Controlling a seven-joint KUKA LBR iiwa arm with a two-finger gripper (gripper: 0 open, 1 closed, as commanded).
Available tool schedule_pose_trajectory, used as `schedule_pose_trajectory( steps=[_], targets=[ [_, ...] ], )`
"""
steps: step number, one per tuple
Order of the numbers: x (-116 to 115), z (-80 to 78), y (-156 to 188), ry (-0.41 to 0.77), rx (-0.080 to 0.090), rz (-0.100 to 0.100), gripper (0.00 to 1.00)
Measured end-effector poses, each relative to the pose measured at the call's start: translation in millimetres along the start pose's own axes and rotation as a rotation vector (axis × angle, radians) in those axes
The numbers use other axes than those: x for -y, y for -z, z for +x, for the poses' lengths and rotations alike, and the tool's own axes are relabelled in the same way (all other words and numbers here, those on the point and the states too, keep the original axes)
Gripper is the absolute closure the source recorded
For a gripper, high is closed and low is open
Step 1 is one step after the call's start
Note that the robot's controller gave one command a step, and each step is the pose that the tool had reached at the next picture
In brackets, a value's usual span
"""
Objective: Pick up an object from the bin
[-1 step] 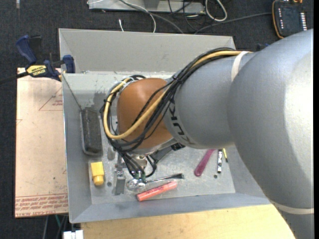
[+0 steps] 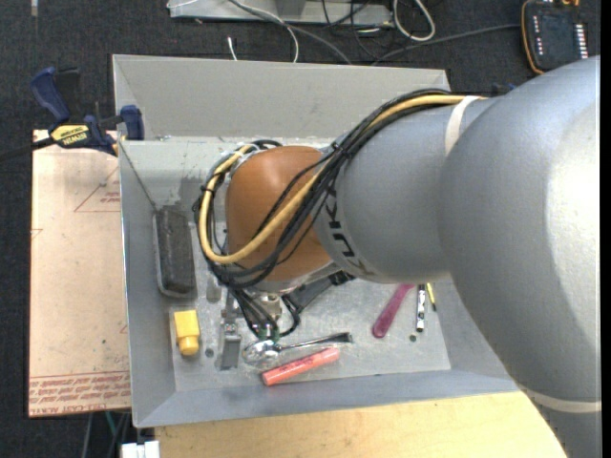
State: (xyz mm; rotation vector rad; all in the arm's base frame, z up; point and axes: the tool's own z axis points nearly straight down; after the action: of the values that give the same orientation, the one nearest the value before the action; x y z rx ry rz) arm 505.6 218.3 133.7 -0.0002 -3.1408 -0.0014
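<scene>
My gripper [image 2: 239,334] hangs low over the front-left floor of the bin [image 2: 277,98], tucked under my orange wrist cover [image 2: 272,208] and its cables; whether it is spread or pressed together I cannot tell. Nearest lies a silver spoon [image 2: 286,345], its bowl end just beside me, with a pink-red marker [image 2: 301,365] close along its front and a yellow block [image 2: 186,333] to the left. The spoon looks the likeliest pick (thin, flat, probably slippery), so I would centre across its handle, come straight down, and close without nudging the marker. A magenta pen [image 2: 389,311] lies well apart.
</scene>
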Motion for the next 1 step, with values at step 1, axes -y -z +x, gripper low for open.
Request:
schedule_pose_trajectory(
  steps=[1],
  targets=[
    [100.1, -4.4, -61.1, 0.346, 0.000, 0.000, 0.00]
  ],
)
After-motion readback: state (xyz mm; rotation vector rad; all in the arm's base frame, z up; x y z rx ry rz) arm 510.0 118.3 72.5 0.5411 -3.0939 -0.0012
